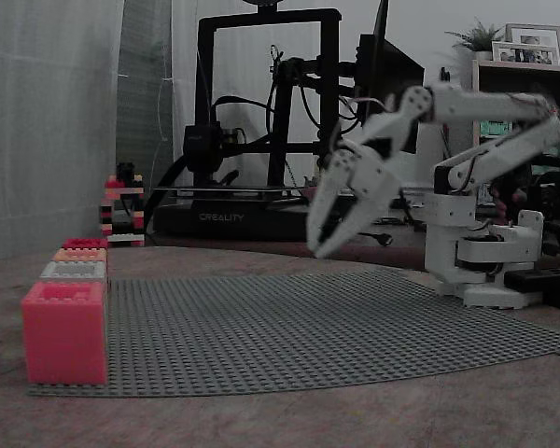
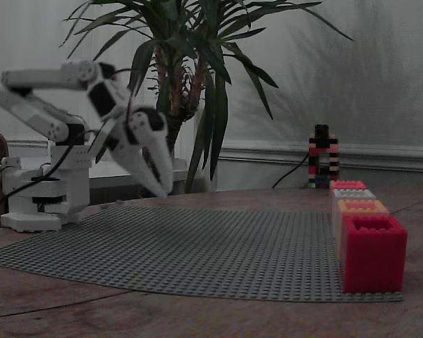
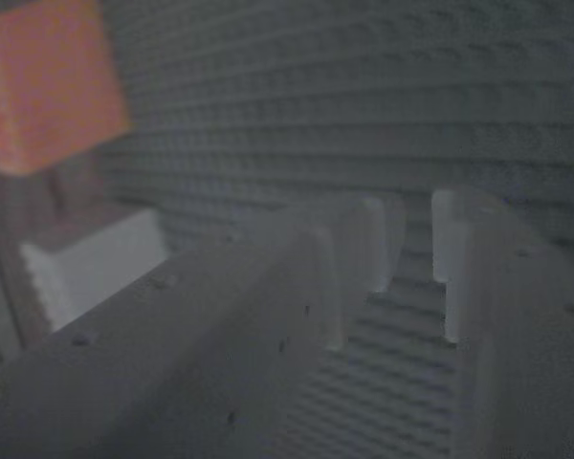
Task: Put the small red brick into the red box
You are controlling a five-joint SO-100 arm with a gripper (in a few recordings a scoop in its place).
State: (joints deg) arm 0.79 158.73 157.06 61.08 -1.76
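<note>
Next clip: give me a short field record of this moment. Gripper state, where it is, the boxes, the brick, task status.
gripper: open, nothing between the fingers, raised above the baseplate
arm base: at the baseplate's edge, opposite the boxes
boxes: four in a row along one baseplate edge; nearest in a fixed view is the pinkish-red box, then the grey box, the orange box, the red box
small red brick: cannot make it out
background: striped brick tower behind the row
task status: nothing held, not yet started as far as visible
</note>
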